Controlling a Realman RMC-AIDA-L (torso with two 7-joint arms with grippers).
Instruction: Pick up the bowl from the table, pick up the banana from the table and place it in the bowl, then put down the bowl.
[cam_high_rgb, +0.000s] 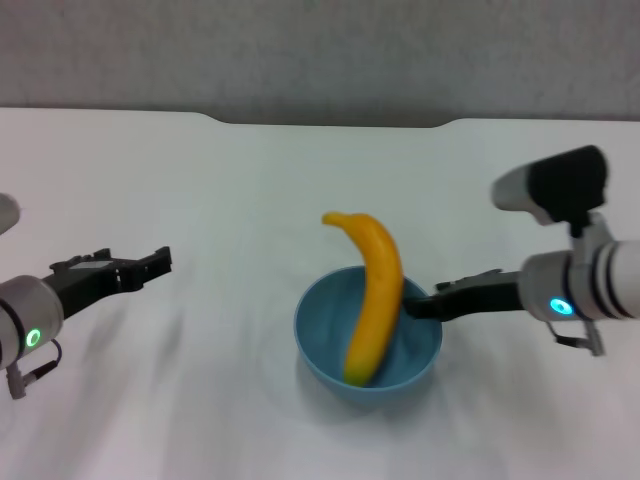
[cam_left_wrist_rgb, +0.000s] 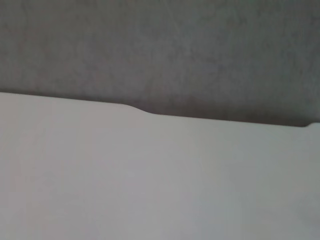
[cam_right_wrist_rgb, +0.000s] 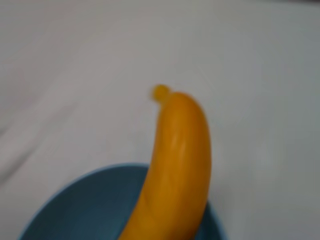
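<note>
The light-blue bowl (cam_high_rgb: 320, 345) is at the middle of the white table (cam_high_rgb: 200, 180). The yellow banana (cam_high_rgb: 375, 295) lies in it, one end at the bowl's bottom, the stem end leaning out over the far rim. My right gripper (cam_high_rgb: 418, 305) is at the bowl's right rim, beside the banana, and is opening. I cannot tell whether the bowl rests on the table or hangs just above it. The right wrist view shows the banana (cam_right_wrist_rgb: 177, 165) rising out of the bowl (cam_right_wrist_rgb: 85, 205). My left gripper (cam_high_rgb: 150, 265) is empty and open, well to the left of the bowl.
The table's notched far edge (cam_high_rgb: 330, 124) meets a grey wall; the left wrist view shows only this edge (cam_left_wrist_rgb: 150, 113) and bare tabletop. The rest of the table is bare.
</note>
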